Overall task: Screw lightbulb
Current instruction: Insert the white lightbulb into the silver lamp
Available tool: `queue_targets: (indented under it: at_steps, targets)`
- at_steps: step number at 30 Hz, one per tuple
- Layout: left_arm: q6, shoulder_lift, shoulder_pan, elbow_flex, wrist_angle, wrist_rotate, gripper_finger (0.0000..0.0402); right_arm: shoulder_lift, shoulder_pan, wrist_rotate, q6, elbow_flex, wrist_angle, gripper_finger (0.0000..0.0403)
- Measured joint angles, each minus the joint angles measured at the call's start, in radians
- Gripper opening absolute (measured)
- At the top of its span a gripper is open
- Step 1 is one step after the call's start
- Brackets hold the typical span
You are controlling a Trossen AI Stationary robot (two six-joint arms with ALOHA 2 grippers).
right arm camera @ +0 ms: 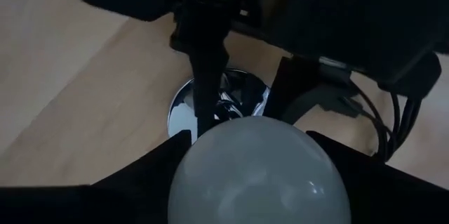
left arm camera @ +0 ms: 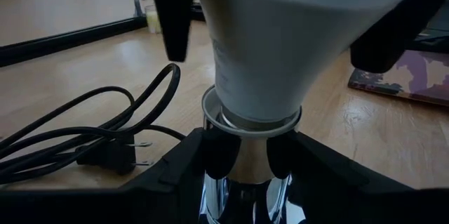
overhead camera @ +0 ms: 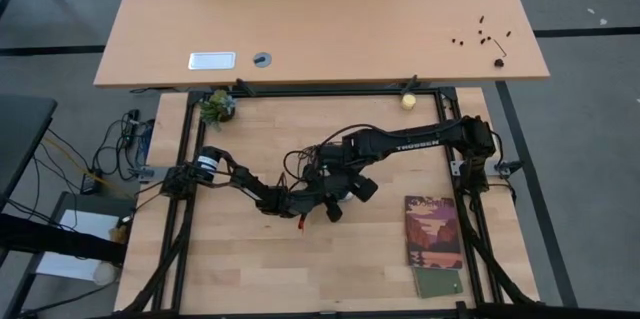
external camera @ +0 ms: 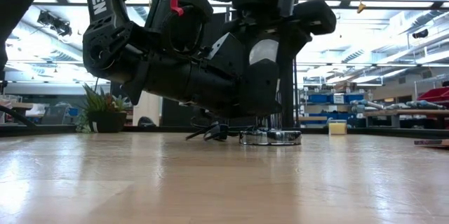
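Note:
The white lightbulb stands upright with its narrow end in the white collar of the chrome socket. The socket's round silver base rests on the wooden table near its middle. My left gripper reaches in level from the table's left and is shut on the socket. My right gripper points down over the bulb's dome, one finger on each side of it. In the high view the right arm hides the bulb. My left gripper pinches the socket's chrome neck between its two fingers, just under the white collar. The fingers come in level from the table's left, and the socket stands upright on the table. My right gripper comes from above, pointing down, with its two fingers against opposite sides of the bulb's wide part. The bulb stays upright with its narrow end in the socket.
The socket's black cord and plug lie looped on the table beside it. A booklet and a green card lie at the near right. A small plant and a yellowish candle sit at the far edge.

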Motion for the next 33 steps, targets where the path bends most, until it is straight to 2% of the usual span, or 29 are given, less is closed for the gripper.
queue_targets:
  at_steps: [7,13,19,29,33]
  targets:
    - [0.0,0.0,0.0,0.0,0.0,0.0,0.0184,0.0,0.004,0.017,0.167,0.0,0.004,0.0265]
    - [-0.001,0.001,-0.001,-0.001,0.009,0.004,0.0184,0.0,0.024,0.039,0.415,-0.002,0.028,0.0275]
    - [-0.002,0.001,-0.002,-0.001,0.014,0.007,0.0184,-0.007,0.044,0.08,0.704,-0.06,0.086,0.0281]
    - [-0.004,0.002,0.0,-0.001,0.016,0.003,0.0184,-0.003,0.046,0.09,1.037,-0.087,0.092,0.0259]
    - [-0.004,0.002,0.0,-0.001,0.015,0.003,0.0184,-0.003,0.044,0.095,1.151,-0.087,0.098,0.0266]
